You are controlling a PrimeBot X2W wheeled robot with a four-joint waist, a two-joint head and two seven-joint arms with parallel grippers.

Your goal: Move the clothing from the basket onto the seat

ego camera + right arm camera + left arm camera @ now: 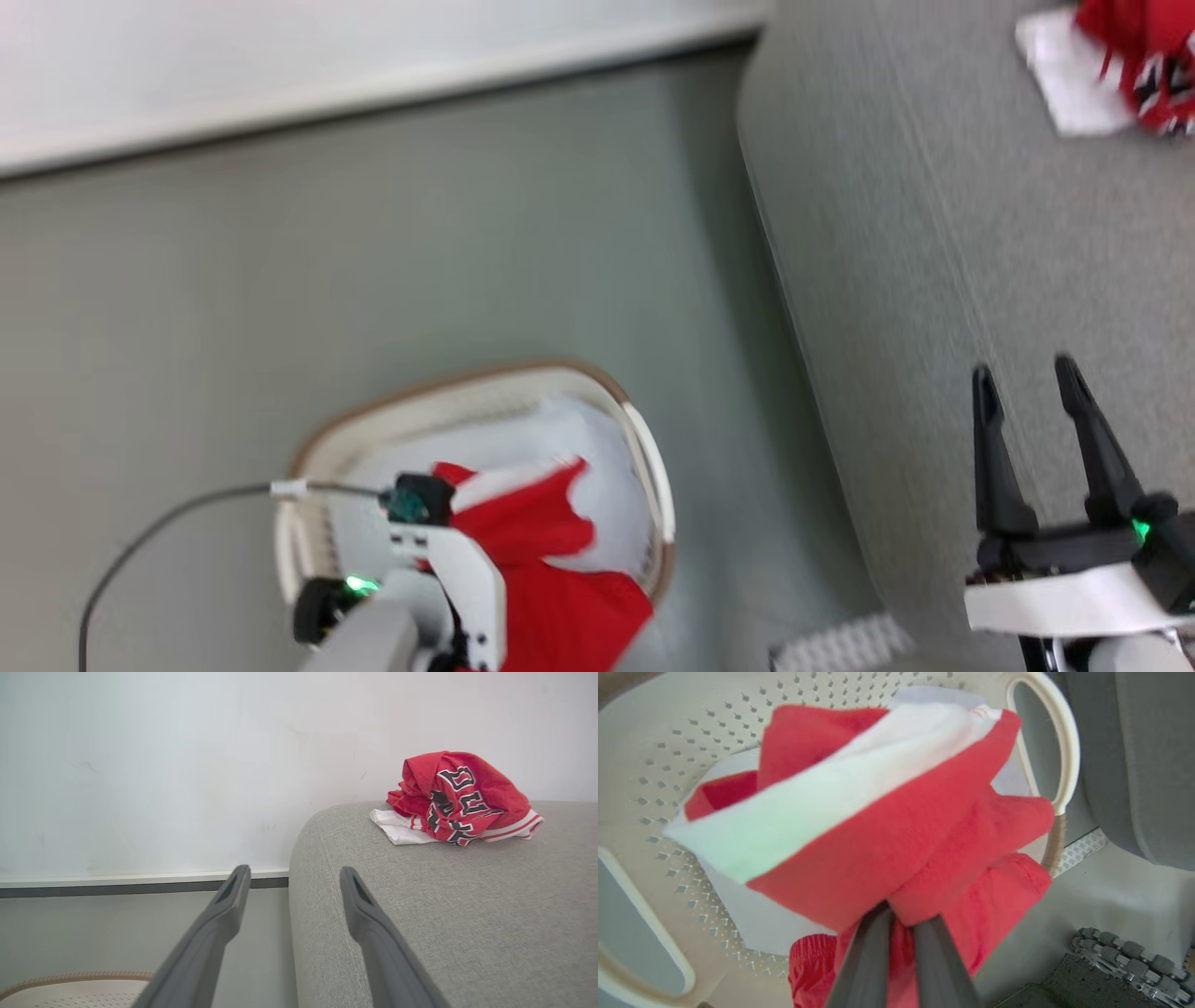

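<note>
In the left wrist view my left gripper (902,913) is shut on a fold of red and white clothing (896,826), bunched just above the cream basket (668,765). From the head, that clothing (551,560) hangs from my left gripper (457,579) inside the brown-rimmed basket (485,378) on the floor; its fingers are hidden there. My right gripper (1022,371) stands open and holds nothing over the grey seat (980,233). Its wrist view has the gripper (294,872) at the seat's (444,914) rounded corner. Another red lettered piece of clothing (460,798) lies on the seat, at the head view's top right (1134,56).
A white wall (163,765) with a baseboard runs behind the grey floor (373,243). A thin cable (168,523) trails from my left wrist. My wheeled base (1125,961) shows beside the basket, close to the seat's side (1148,765).
</note>
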